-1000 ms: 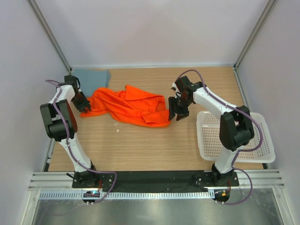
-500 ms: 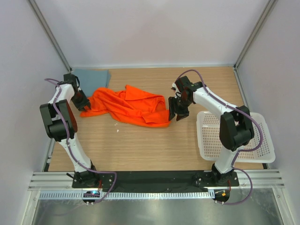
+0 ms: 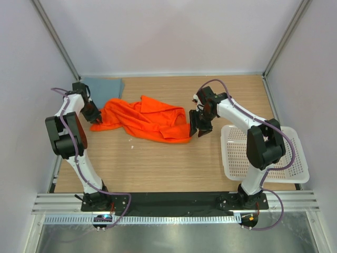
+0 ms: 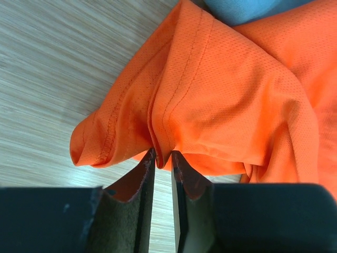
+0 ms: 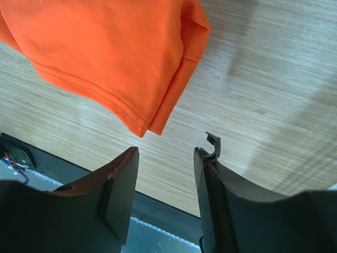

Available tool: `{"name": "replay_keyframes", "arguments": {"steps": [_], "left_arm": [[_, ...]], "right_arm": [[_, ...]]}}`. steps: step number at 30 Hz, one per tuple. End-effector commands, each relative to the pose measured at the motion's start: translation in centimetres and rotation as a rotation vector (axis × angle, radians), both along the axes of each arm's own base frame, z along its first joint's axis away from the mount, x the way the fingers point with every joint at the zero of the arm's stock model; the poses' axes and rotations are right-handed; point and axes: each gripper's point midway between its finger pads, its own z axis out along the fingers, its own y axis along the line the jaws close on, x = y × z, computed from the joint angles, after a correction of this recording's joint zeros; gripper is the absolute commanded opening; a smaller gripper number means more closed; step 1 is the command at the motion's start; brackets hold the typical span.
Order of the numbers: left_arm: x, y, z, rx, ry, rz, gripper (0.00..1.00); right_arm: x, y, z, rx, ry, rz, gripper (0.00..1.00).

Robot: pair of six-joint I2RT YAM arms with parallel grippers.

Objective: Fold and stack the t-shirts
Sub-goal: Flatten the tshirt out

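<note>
Orange shirt [image 3: 147,121] crumpled on wooden table [image 3: 158,163], left claw [image 4: 162,157] seemingly pinching a fold, right claw [image 5: 167,153] wide, empty.

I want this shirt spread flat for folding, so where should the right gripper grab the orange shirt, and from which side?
Probably the stitched hem corner of the orange shirt, nearest the open right gripper. Approach from the shirt's right edge, jaws straddling the hem: that corner juts out free of the bunched folds.

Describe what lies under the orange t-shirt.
Mostly the wooden table shows around the orange t-shirt. The grey-blue t-shirt sits at its far left edge; whether it runs underneath is hidden by the crumpled cloth.
</note>
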Motion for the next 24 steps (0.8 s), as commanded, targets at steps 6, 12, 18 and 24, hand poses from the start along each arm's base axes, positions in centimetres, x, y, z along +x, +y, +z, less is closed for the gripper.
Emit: {"name": "replay_keyframes", "arguments": {"steps": [6, 12, 18, 24], "left_arm": [[1.9, -0.1, 2.4, 0.001, -0.070, 0.000, 0.24], [1.3, -0.3, 1.0, -0.005, -0.025, -0.013, 0.31], [-0.2, 0.6, 1.3, 0.075, -0.019, -0.001, 0.35], [-0.4, 0.6, 1.4, 0.086, -0.046, 0.001, 0.34]], "right_arm": [[-0.1, 0.3, 0.2, 0.016, -0.011, 0.011, 0.53], [-0.1, 0.3, 0.2, 0.016, -0.013, 0.009, 0.53], [-0.2, 0.3, 0.0, 0.020, -0.007, 0.006, 0.53], [-0.3, 0.5, -0.2, 0.030, -0.002, 0.001, 0.53]]}}
